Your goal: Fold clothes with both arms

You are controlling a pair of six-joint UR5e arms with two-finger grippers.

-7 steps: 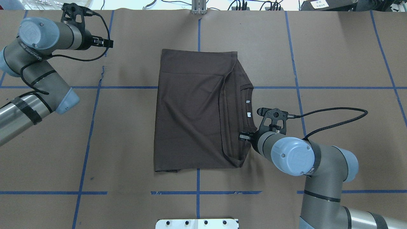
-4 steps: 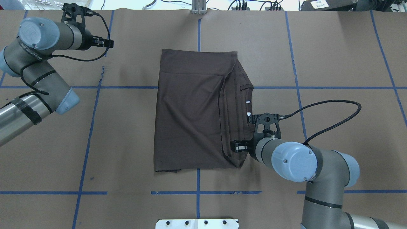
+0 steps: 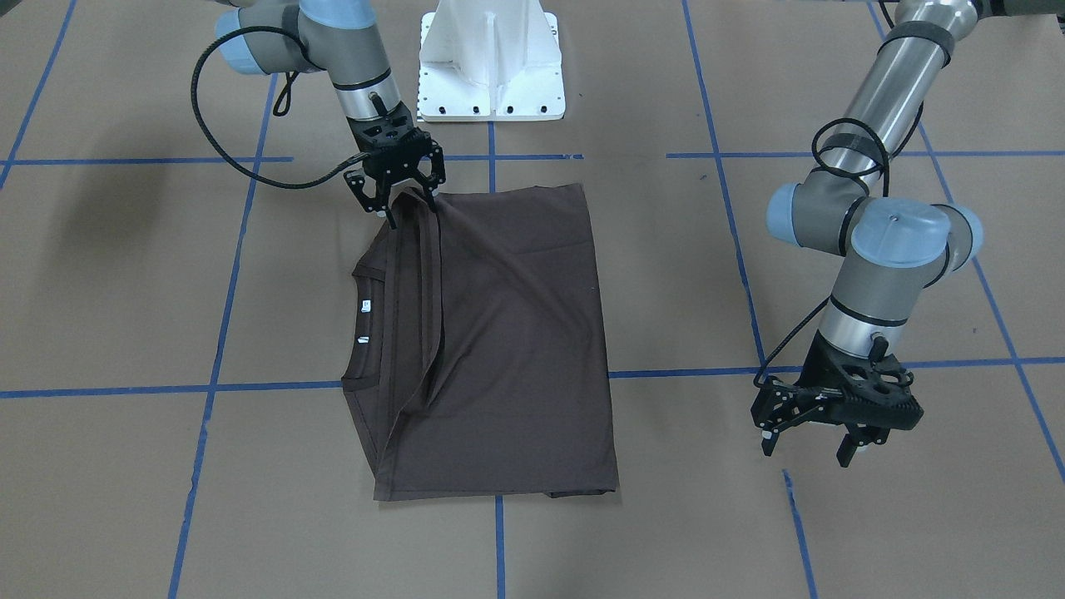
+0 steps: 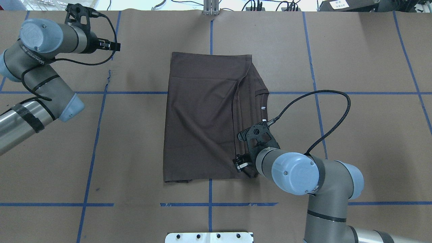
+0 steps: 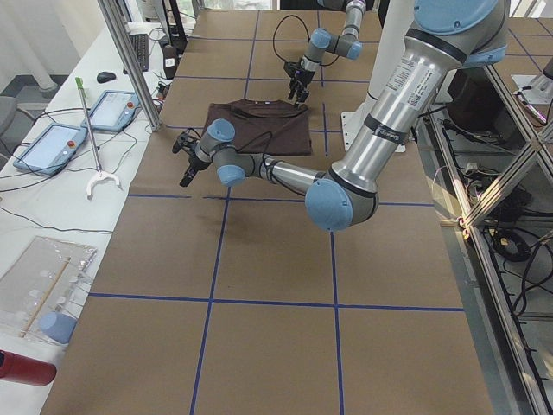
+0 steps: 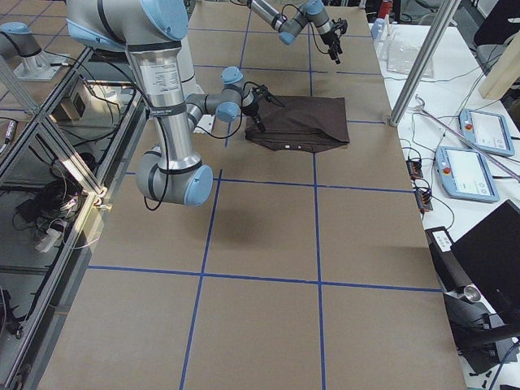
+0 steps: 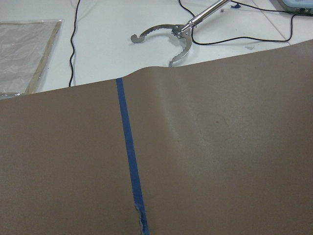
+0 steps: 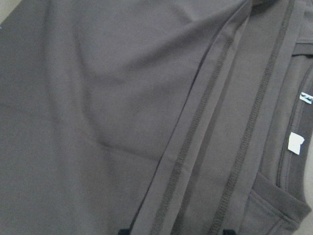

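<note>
The dark brown T-shirt (image 4: 202, 118) lies folded flat mid-table, neckline and white labels (image 4: 262, 108) toward the robot's right; it also shows in the front view (image 3: 516, 333). My right gripper (image 3: 413, 212) is open, its fingers straddling the shirt's corner nearest the robot by the folded sleeve hems. In the overhead view it (image 4: 243, 167) is over that corner. The right wrist view shows the shirt's hems (image 8: 205, 137) close below and two spread fingertips (image 8: 124, 231). My left gripper (image 3: 807, 448) is open and empty, low over bare paper, far from the shirt.
The white bolted pedestal (image 3: 491, 58) stands at the robot's side of the table. Blue tape lines (image 4: 98, 135) cross the brown paper. A metal grabber tool (image 7: 166, 36) lies beyond the paper's far edge. Tablets (image 5: 52, 143) sit on the side bench.
My right gripper has moved left and toward the robot's side, from beside the neckline to the shirt's near right corner. The left arm and the shirt have not moved.
</note>
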